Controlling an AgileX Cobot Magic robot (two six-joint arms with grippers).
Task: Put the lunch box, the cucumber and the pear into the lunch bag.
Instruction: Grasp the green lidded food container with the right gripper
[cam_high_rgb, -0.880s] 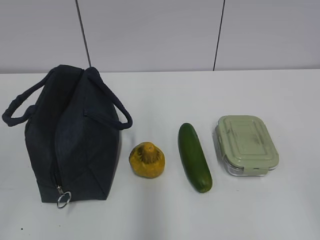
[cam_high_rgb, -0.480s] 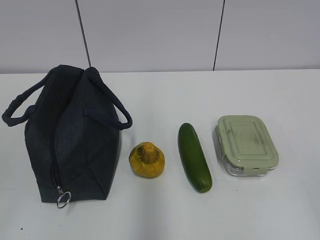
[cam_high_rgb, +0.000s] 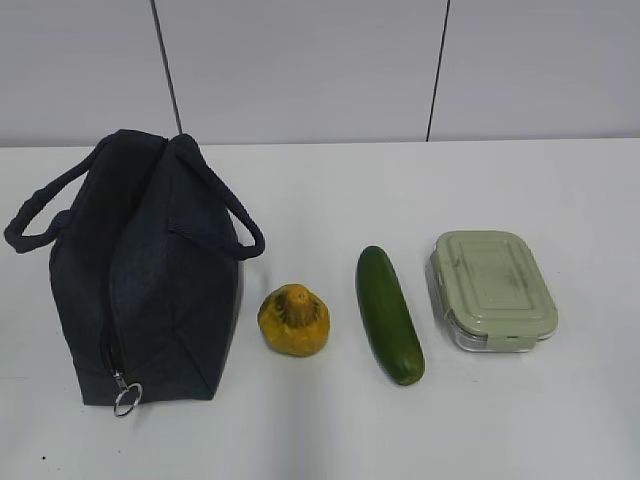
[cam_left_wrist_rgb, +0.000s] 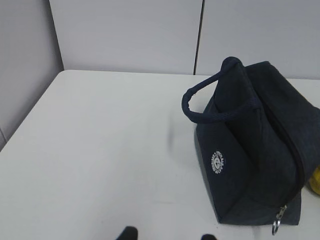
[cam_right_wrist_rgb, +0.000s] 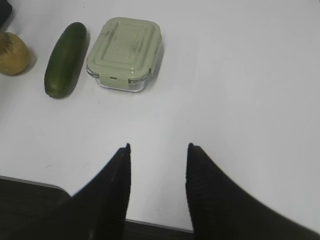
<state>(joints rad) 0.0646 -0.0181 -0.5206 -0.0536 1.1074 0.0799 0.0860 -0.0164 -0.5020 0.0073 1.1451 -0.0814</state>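
Standing on the white table (cam_high_rgb: 330, 180), at its left, the lunch bag (cam_high_rgb: 150, 275) is the biggest item: dark navy, upright, zipper run shut down the near end, metal ring pull (cam_high_rgb: 127, 399) hanging by the tabletop. Both loop handles droop outward. Round white logo on its side in the left wrist view.

Lunch box (cam_high_rgb: 492, 288) at far right, flat on the table, sage-green lid clipped on.

Cucumber (cam_high_rgb: 389, 313) between box and pear, lying lengthwise toward the camera, near the box but apart.

Pear (cam_high_rgb: 294, 320) just beside the bag's right flank; contact unclear.

Right gripper (cam_right_wrist_rgb: 157, 150): black fingers spread, holding nothing, hovering above bare table, well short of the box.

Left gripper (cam_left_wrist_rgb: 167, 234): only two dark tips at the frame's bottom edge, set apart, nothing between them.
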